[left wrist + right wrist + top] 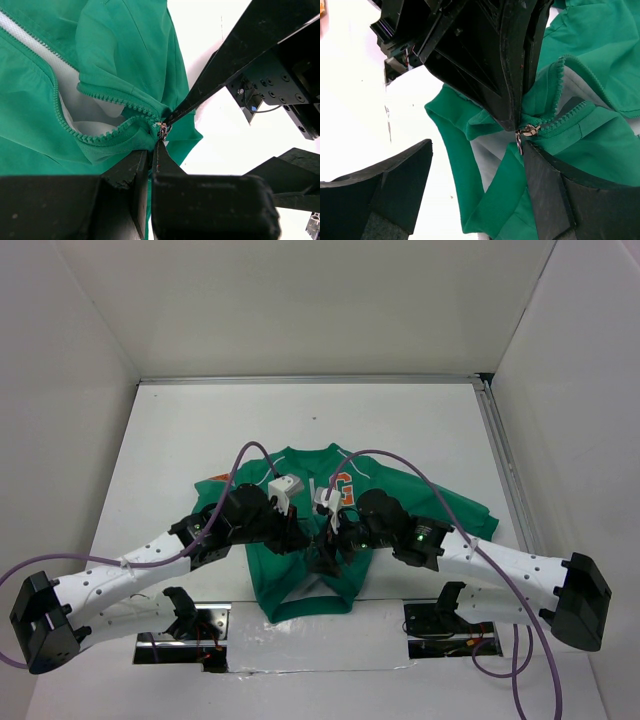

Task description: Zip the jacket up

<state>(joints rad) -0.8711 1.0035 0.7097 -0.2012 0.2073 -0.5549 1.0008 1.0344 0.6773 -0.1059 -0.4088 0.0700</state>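
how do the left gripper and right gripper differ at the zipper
The left gripper is shut, pinching the jacket fabric right beside the zipper slider; the right gripper is open, fingers spread wide, only one fingertip at the slider. In the top view the left reaches in from the left, the right from the right. Both meet at the bottom of the open zipper.

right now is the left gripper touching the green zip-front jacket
Touching: left wrist view shows the left gripper pinching the jacket beside the silver zipper slider.

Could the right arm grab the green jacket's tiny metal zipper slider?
Probably yes: the open right gripper has one finger beside the metal zipper slider, though the left gripper, pinching the green jacket there, crowds it.
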